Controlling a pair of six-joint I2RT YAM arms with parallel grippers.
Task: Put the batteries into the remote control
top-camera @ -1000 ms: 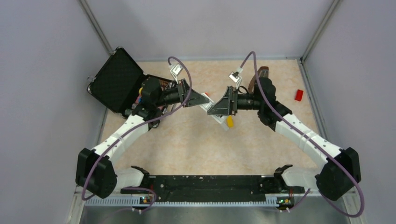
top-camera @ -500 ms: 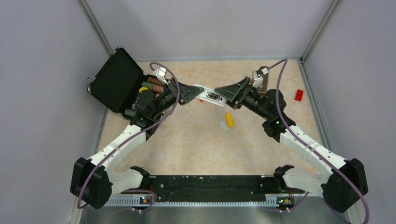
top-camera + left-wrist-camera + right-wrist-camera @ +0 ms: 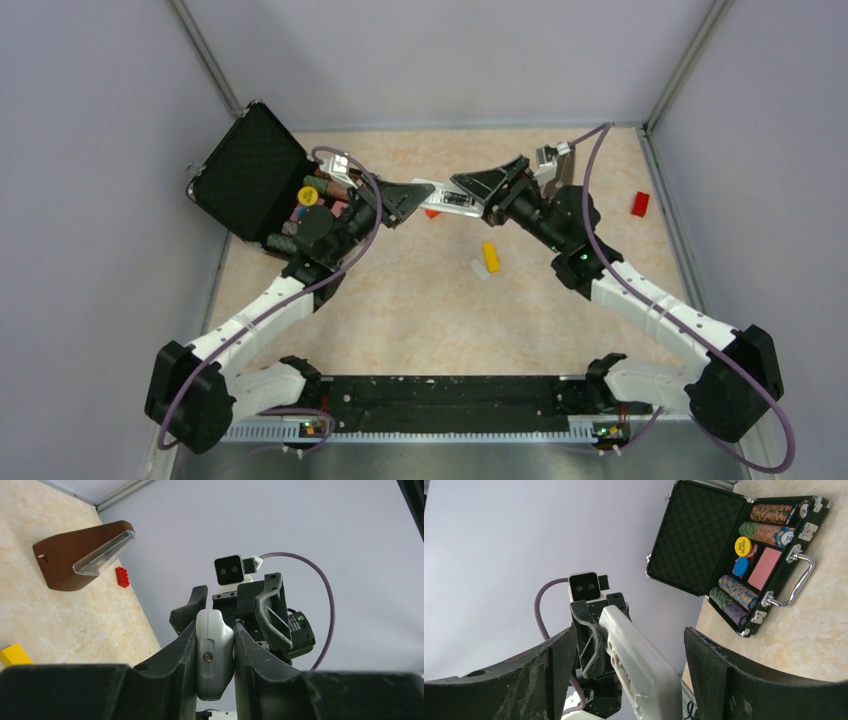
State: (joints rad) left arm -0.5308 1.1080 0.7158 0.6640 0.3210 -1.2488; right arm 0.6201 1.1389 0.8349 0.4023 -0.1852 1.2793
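Observation:
The remote control (image 3: 446, 198) is a white bar held level in the air between the two arms, with a dark patch on its upper side. My left gripper (image 3: 408, 200) is shut on its left end. The left wrist view shows that end (image 3: 214, 652) pinched between both fingers (image 3: 180, 655). My right gripper (image 3: 482, 190) straddles the other end. In the right wrist view the remote (image 3: 644, 670) runs between the wide-apart fingers (image 3: 719, 675) with a gap on each side, so the gripper is open. The batteries show as the dark patch in the remote.
An open black poker-chip case (image 3: 250, 172) with chips and cards lies at the back left. A yellow block (image 3: 491, 257) and a small white piece (image 3: 479, 268) lie mid-table. Red blocks (image 3: 640, 203) lie at the right and under the remote. A brown wooden stand (image 3: 75, 555) stands behind the right arm.
Both arms have swung toward the back of the table, carrying the remote up and away from the yellow block. The right gripper's wrist has turned and still straddles the remote's end.

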